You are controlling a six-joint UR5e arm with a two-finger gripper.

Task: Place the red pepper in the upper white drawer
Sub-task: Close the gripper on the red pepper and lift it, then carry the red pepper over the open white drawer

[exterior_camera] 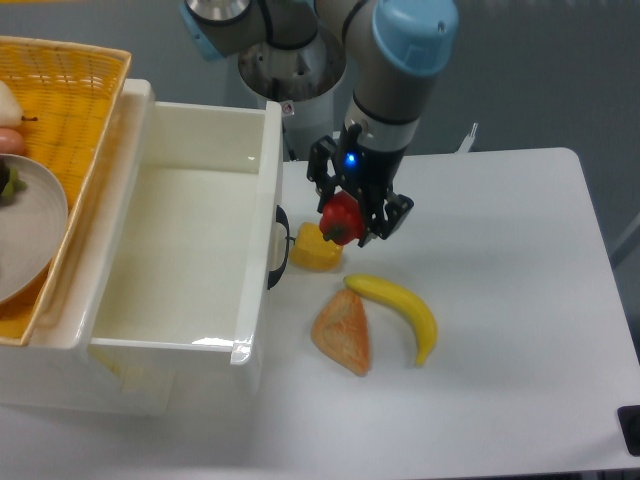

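Above the table (500, 300), just right of the upper white drawer (180, 250), the gripper (345, 222) pinches the red pepper (340, 218) between its fingers, lifted off the surface so it can clear the tall drawer wall. Under it lies the yellow pepper (316, 248), with a banana (400, 305) and an orange wedge (342, 332) nearer. No object shows inside the drawer; the yellow basket (70, 90) at far left holds a plate (25, 230) of food.

The white table (500, 300) carries a yellow pepper (313, 250), banana (400, 305) and orange wedge (343, 333).
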